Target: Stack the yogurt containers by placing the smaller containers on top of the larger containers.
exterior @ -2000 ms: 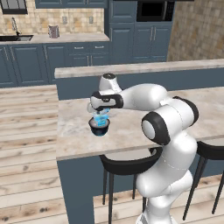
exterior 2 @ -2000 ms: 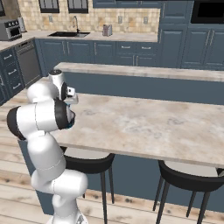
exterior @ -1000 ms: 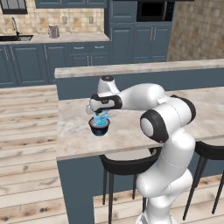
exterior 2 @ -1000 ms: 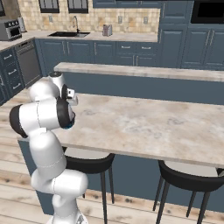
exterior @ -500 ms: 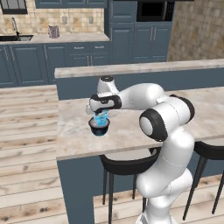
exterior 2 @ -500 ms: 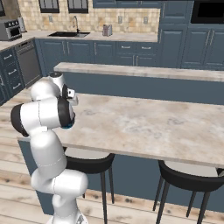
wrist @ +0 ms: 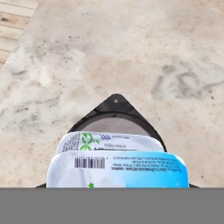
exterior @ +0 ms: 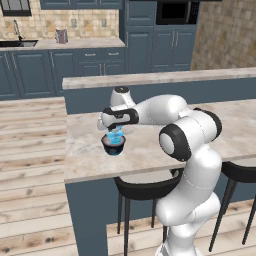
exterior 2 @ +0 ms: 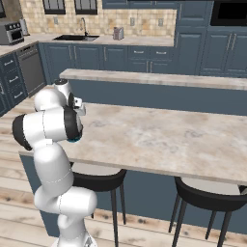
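Observation:
On the island counter [exterior: 85, 155], near its left end, stands the dark round tub [exterior: 113, 145]. My gripper [exterior: 116, 132] points straight down over the tub, shut on a small light-blue and white cup [exterior: 116, 135] held above another cup at the tub's top. In the hand view the held cup [wrist: 118, 169] shows a barcode, and the tub's dark rim [wrist: 114, 106] lies beyond it. Between them is a pale label with green marks [wrist: 109, 141]; it is on the other cup. My fingertips are hidden.
A raised bar ledge [exterior: 160, 78] runs behind the counter. The counter's left edge [exterior: 67, 150] lies close to the tub. Black stools [exterior: 145, 184] stand under the front edge. Marbled counter stretches off to the right [exterior 2: 164, 135].

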Robot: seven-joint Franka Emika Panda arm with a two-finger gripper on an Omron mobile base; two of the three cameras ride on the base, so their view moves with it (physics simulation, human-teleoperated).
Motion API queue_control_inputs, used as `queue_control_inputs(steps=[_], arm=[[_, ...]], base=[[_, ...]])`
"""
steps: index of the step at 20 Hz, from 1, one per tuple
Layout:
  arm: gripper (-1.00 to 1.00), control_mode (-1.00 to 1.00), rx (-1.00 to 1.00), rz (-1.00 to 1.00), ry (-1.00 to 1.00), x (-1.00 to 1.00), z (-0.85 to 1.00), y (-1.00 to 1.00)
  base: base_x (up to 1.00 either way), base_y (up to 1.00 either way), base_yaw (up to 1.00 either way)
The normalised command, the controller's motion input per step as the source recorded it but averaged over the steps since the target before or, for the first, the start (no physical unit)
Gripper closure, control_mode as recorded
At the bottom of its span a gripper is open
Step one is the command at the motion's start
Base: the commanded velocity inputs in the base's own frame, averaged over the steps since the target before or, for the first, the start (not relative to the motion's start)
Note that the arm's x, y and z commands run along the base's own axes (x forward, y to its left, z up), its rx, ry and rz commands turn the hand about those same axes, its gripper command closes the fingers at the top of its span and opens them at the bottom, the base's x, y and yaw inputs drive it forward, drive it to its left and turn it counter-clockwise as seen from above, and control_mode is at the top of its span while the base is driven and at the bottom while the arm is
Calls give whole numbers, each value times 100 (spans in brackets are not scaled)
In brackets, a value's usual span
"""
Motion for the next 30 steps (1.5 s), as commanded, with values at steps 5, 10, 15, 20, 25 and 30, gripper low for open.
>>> queue_control_inputs(steps=[5, 10, 15, 20, 25, 30], arm=[[100, -100, 0, 0, -1, -8, -3, 0], [100, -100, 0, 0, -1, -8, -5, 0], [100, -100, 0, 0, 0, 0, -7, 0], [100, -100, 0, 0, 0, 0, -6, 0], [100, -100, 0, 0, 0, 0, -4, 0], [100, -100, 0, 0, 0, -10, -9, 0]], base=[[0, 0, 0], [0, 0, 0], [0, 0, 0], [0, 0, 0], [0, 0, 0], [0, 0, 0]])
